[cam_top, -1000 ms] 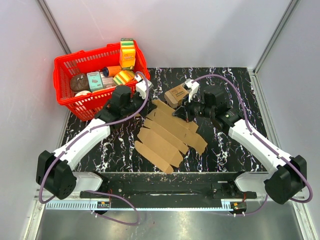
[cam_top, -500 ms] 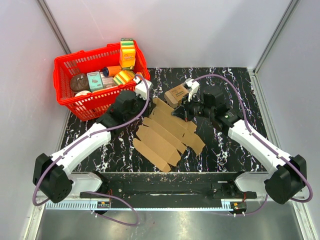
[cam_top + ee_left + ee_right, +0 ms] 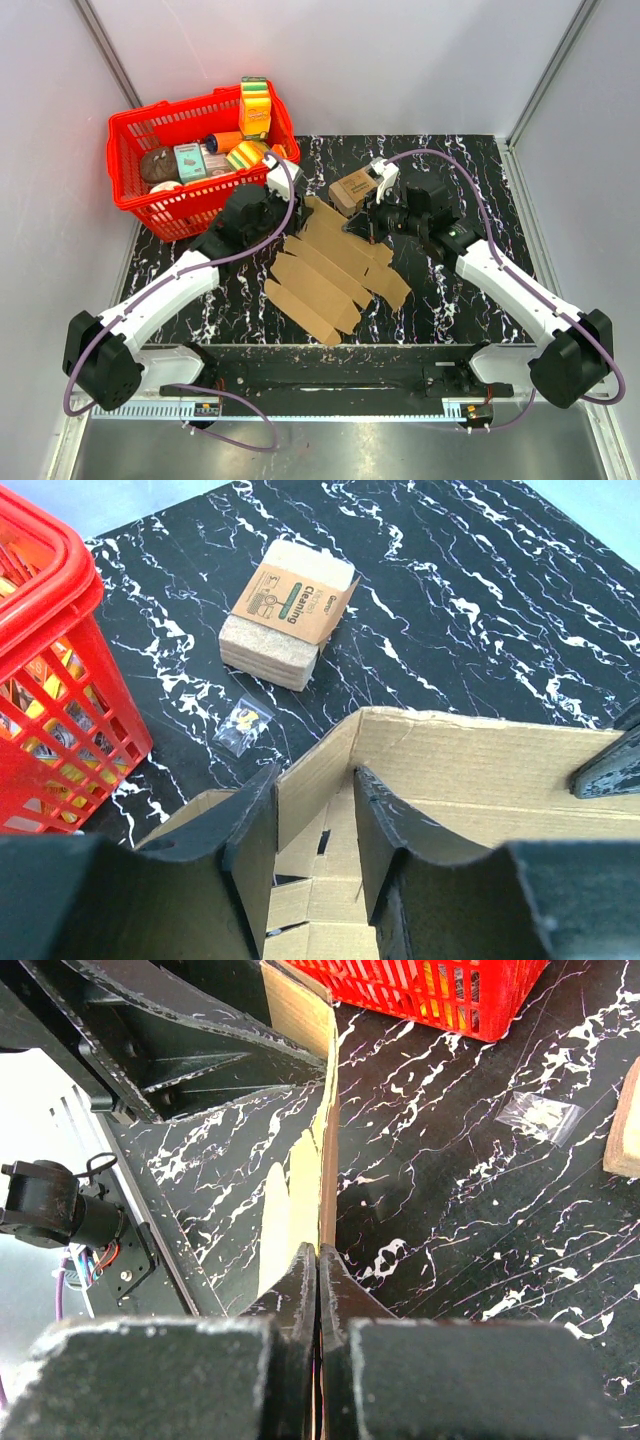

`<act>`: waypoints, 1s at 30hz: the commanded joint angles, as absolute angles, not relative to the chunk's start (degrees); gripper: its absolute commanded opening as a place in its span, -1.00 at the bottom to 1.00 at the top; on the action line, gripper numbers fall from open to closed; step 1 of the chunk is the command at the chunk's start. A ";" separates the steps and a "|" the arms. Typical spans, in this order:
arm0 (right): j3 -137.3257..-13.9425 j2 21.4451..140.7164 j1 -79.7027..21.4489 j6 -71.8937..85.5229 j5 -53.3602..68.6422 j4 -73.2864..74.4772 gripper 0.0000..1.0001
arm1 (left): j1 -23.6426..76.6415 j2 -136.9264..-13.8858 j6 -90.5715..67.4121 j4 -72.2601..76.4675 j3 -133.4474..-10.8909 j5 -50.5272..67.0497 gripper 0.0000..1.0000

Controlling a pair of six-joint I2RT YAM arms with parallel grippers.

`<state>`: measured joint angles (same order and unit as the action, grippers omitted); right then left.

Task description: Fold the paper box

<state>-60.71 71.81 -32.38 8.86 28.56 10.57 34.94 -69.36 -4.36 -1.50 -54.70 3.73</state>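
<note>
The paper box (image 3: 330, 272) is a flat brown die-cut sheet held up above the table by its far edge. My left gripper (image 3: 293, 216) is at the sheet's far left corner. In the left wrist view the left gripper (image 3: 315, 782) is open and straddles a raised flap of the paper box (image 3: 480, 770), which leans against the left finger (image 3: 250, 830). My right gripper (image 3: 366, 226) is shut on the sheet's far right edge. In the right wrist view the right gripper (image 3: 318, 1252) pinches the thin edge of the paper box (image 3: 300, 1190), seen edge-on.
A red basket (image 3: 128, 195) full of groceries stands at the back left, close to the left arm; it also shows in the left wrist view (image 3: 60, 660). A small printed cardboard box (image 3: 352, 190) sits just behind the right gripper. A tiny plastic bag (image 3: 243, 725) lies on the table.
My left gripper has opened a little at the sheet's far left corner. The sheet has slid slightly left. The right gripper has kept its hold and barely moved.
</note>
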 commanded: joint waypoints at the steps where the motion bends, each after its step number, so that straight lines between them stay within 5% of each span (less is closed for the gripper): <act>1: -60.64 71.98 -33.13 9.49 29.44 9.05 -1.00 | 34.72 -67.15 -3.87 4.04 -53.96 6.94 -0.20; 6: -60.47 72.16 -33.22 9.49 29.62 8.97 -1.00 | 34.72 -67.24 -3.60 3.96 -54.05 7.29 -0.23; 15: -60.73 72.16 -33.48 9.93 29.44 8.88 -1.00 | 34.72 -67.59 -2.90 2.99 -54.32 5.89 -0.64; 30: -60.82 72.25 -33.57 15.64 26.98 5.19 -1.00 | 40.33 -68.55 -2.99 0.27 -58.36 -7.63 -0.69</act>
<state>-60.38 72.20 -32.71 12.05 27.90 10.09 37.52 -68.82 -3.29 -0.80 -54.50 0.60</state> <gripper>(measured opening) 0.012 0.165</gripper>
